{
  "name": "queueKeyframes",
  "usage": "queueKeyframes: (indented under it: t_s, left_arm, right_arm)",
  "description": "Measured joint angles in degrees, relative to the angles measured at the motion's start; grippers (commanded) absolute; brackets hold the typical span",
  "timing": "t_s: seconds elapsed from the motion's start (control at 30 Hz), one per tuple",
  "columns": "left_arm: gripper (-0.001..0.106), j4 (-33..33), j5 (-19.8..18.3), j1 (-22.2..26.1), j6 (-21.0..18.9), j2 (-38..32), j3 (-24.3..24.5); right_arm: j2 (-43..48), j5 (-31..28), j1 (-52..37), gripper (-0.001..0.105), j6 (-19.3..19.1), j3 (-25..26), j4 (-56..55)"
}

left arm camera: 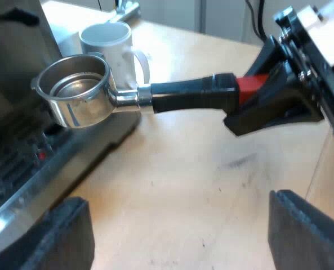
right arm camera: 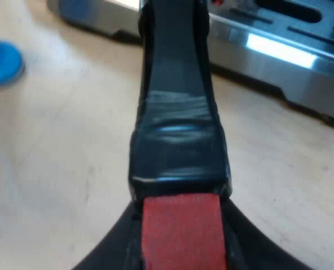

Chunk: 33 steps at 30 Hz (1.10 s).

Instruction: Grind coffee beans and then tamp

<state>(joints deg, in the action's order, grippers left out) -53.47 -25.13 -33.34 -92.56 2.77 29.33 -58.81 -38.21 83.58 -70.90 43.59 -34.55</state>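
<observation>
The metal holder (left arm camera: 79, 95) hangs in the air beside the espresso machine's drip tray (left arm camera: 20, 169), its round basket showing bare metal inside. Its dark handle (left arm camera: 189, 94) runs out to the red end (left arm camera: 250, 85), where my right gripper (left arm camera: 257, 104) is shut on it. In the right wrist view the handle (right arm camera: 175, 112) stretches away from my right gripper (right arm camera: 181, 247) toward the machine's front, the red end (right arm camera: 181, 230) gripped between the black fingers (right arm camera: 107, 253). My left gripper (left arm camera: 181, 236) stands open over the wooden table, short of the holder, with nothing between its fingers.
A white mug (left arm camera: 110, 48) stands on the table beyond the holder's basket, close to the machine. A blue tamper (right arm camera: 0, 62) sits on the table off to the handle's side. The machine's shiny drip tray edge (right arm camera: 279, 53) lies beyond the handle. The tabletop (left arm camera: 183, 185) is light wood.
</observation>
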Motion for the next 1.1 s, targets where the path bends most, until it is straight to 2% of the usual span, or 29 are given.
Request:
queueKeyframes:
  t_s: [0.17,0.27,0.33,0.5,0.77,0.87,0.93,1.1]
  left_arm:
    - [0.066,-3.56,0.00,0.00,0.00,-0.73,1.85]
    - [0.066,-6.40,0.51,0.00,0.00,-0.73,1.84]
    - [0.066,-7.44,1.29,0.00,0.00,-0.73,1.84]
    - [0.066,-7.76,1.83,0.00,0.00,-0.73,1.84]
    - [0.066,-7.76,1.89,0.00,0.00,-0.73,1.84]
    - [0.066,-7.76,1.89,0.00,0.00,-0.57,1.84]
    - [0.066,-7.76,1.89,0.00,0.00,0.52,1.84]
    - [0.066,-7.76,1.89,0.00,0.00,5.57,1.84]
  right_arm:
    - [2.08,5.66,0.60,0.000,-5.95,0.00,-0.40]
    - [2.83,6.66,0.60,0.000,-9.24,0.00,-0.88]
    - [3.04,6.93,0.49,0.000,-9.65,-0.13,-1.50]
    - [3.14,13.24,-2.69,0.000,-11.47,-4.01,-0.73]
    - [3.14,15.95,-6.09,0.000,-13.32,-9.08,3.46]
    - [3.14,16.53,-7.63,0.000,-15.17,-11.39,6.43]
    - [3.25,17.04,-8.66,0.000,-17.02,-14.11,10.53]
    - [3.21,17.39,-9.10,0.000,-17.61,-18.93,16.98]
